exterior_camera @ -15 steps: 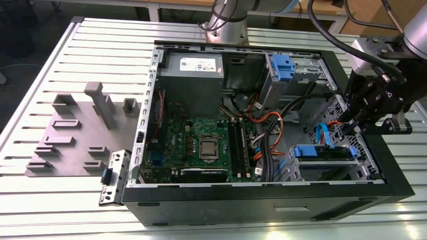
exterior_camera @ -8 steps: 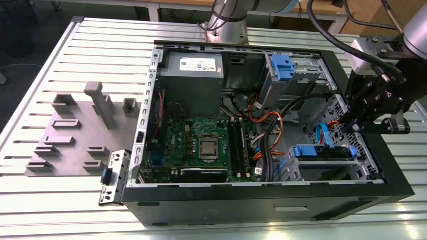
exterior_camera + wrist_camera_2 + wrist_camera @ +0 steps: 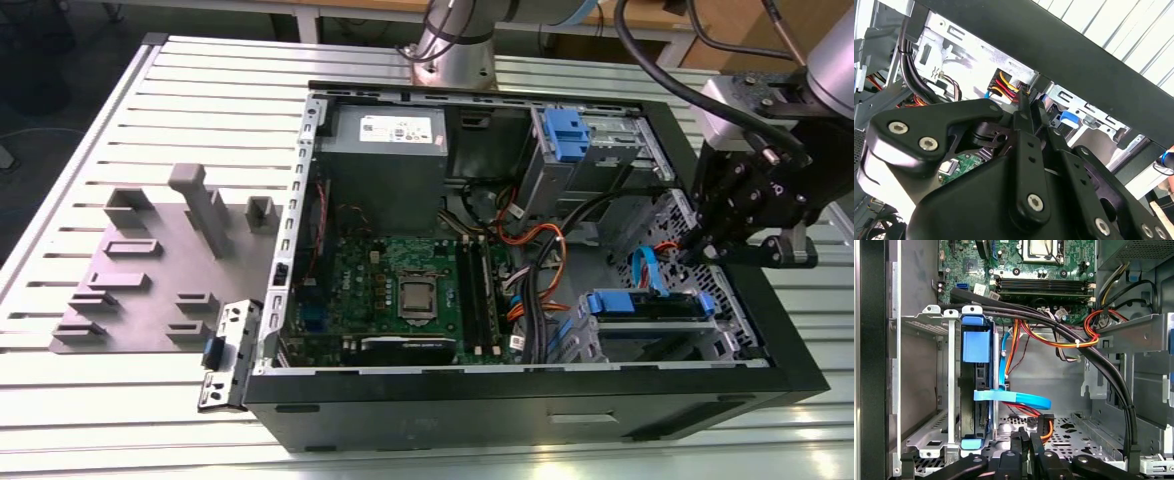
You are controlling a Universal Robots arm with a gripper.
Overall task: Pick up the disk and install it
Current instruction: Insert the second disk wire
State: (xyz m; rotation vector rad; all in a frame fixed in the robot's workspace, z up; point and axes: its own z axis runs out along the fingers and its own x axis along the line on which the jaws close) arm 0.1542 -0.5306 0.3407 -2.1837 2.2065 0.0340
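With the disk (image 3: pixel 976 390) seated on edge in the drive cage (image 3: pixel 924 325) of the open computer case (image 3: pixel 534 410), the tool (image 3: pixel 1029 440) hovers beside it, fingers slightly open and empty, where clearing the loose blue cable (image 3: pixel 1019 399) looks wise.

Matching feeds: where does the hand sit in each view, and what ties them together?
Exterior view: the hand hangs inside the case at the exterior view's right, just above the disk.
Second wrist view: the hand is close up, tip towards the metal cage wall.
First wrist view: the hand is at the frame's edge, the disk upright in its bay beyond it.
Shared landmark: the black case wall.
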